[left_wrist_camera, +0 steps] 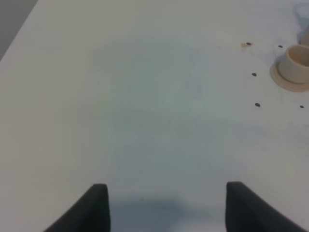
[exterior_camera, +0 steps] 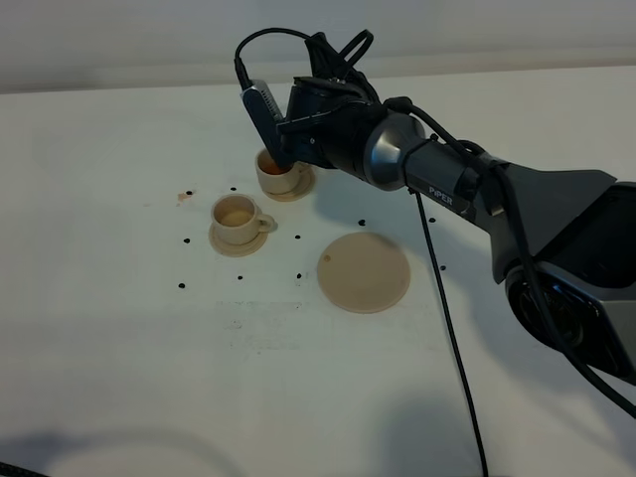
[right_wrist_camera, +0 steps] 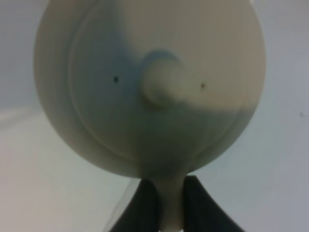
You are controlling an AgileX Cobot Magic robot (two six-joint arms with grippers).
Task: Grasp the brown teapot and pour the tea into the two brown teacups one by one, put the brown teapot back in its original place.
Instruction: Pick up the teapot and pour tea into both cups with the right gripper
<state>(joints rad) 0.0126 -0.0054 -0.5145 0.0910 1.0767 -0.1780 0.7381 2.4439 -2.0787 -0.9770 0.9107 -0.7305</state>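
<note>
While the exterior high view is showing the right claw [exterior_camera: 288, 139] hanging over one teacup [exterior_camera: 281, 174], the brown teapot [right_wrist_camera: 149, 82] is hiding behind the wrist there. That teacup is sitting beyond the coaster [exterior_camera: 364, 271], toward the far edge of the desk [exterior_camera: 119, 378]. The second teacup [exterior_camera: 238, 217] is sitting off the coaster's side that faces the left arm. Counting gives two teacups, each on its own saucer [exterior_camera: 231, 246], one bare coaster and one teapot.

The left wrist view is showing the left claw [left_wrist_camera: 166, 208] released, its fingers [left_wrist_camera: 99, 208] standing apart over bare desk well away from the coaster, with a single teacup at the picture's edge.

The right wrist view is showing the right claw clenching the teapot's loop handle [right_wrist_camera: 170, 193], with the lid and knob [right_wrist_camera: 161, 82] facing the camera. The handle-to-spout axis is therefore running straight away from the claw. The return move is probably hinging on this: the coaster is lying back from the claw toward the right arm's base, making that arm the nearer one.
</note>
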